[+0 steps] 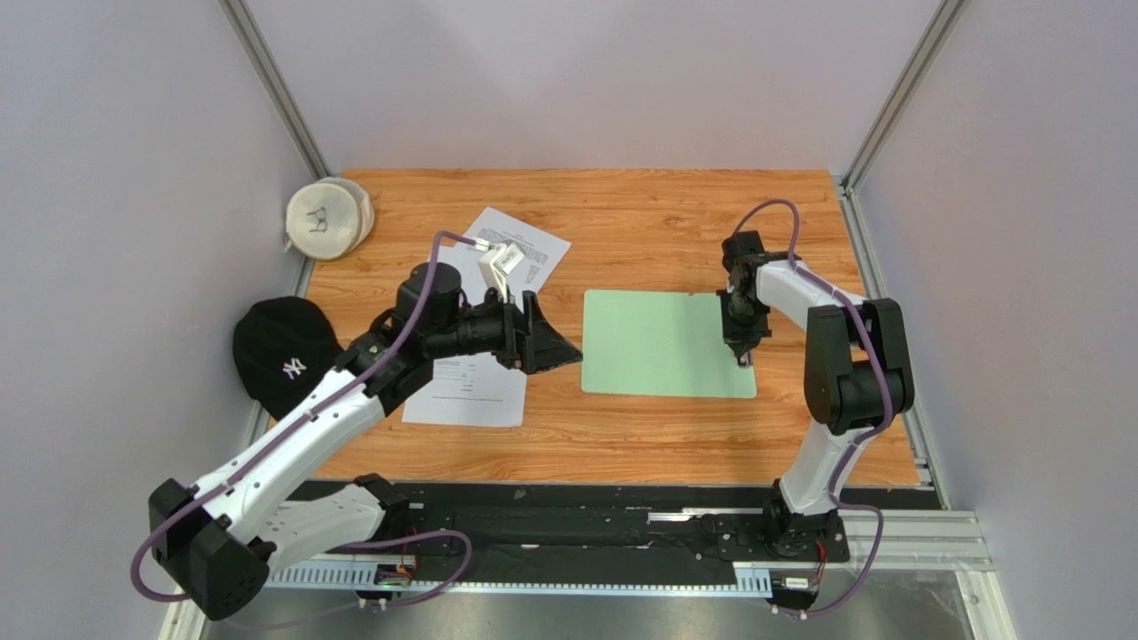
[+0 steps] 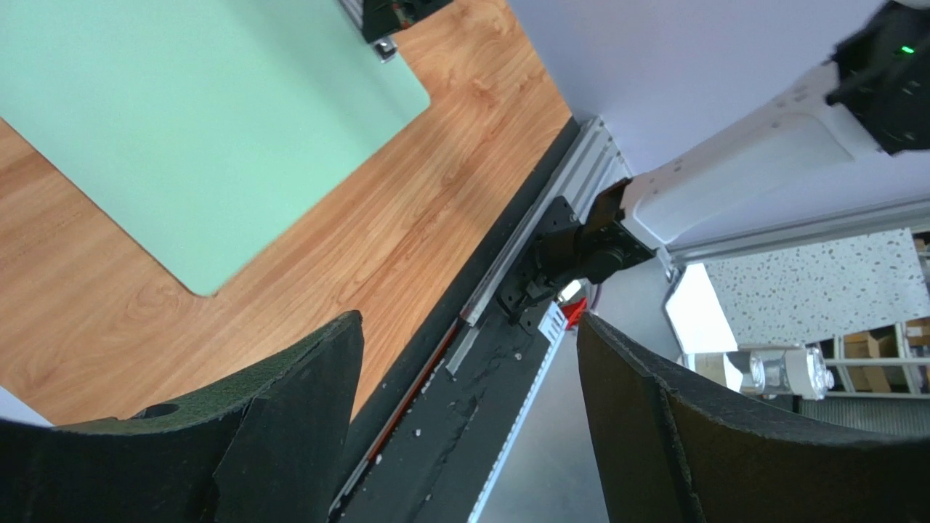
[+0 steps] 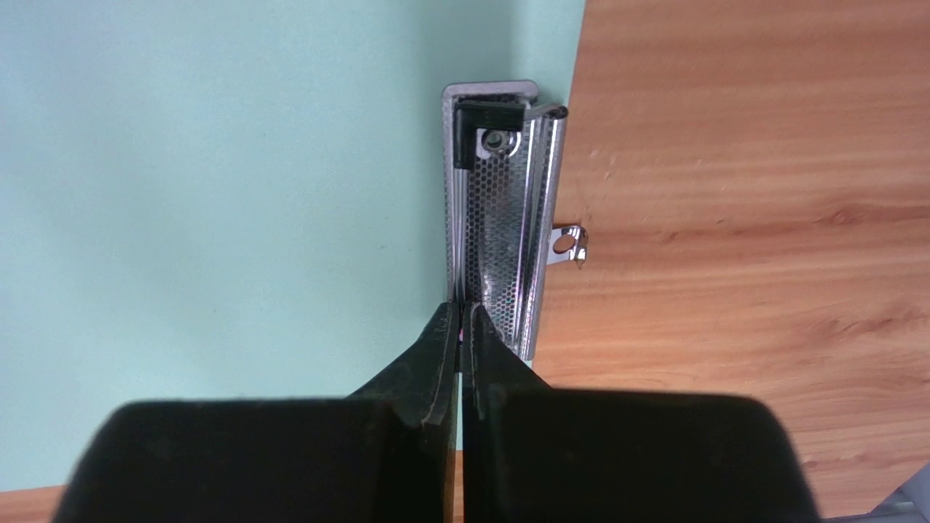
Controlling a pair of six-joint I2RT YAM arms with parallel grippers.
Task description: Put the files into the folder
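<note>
Now my left pincer (image 1: 554, 340) gapes open just off the left short edge of the pale green flat clipboard folder (image 1: 661, 344). The white printed paper sheets (image 1: 514, 247) lie behind it, toward the far left corner of the worktop (image 1: 641, 440). My right pincer (image 3: 461, 327), closed on nothing, sits tip-down at the folder's small metal clip (image 3: 502, 218).

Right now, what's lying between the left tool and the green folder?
Nothing but bare table between the left tool and the folder, seen in the left wrist view.

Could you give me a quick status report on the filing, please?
Left gripper open, empty, beside folder. Right gripper shut, tips at the folder's clip. Files on table, left of folder; folder face bare.
</note>
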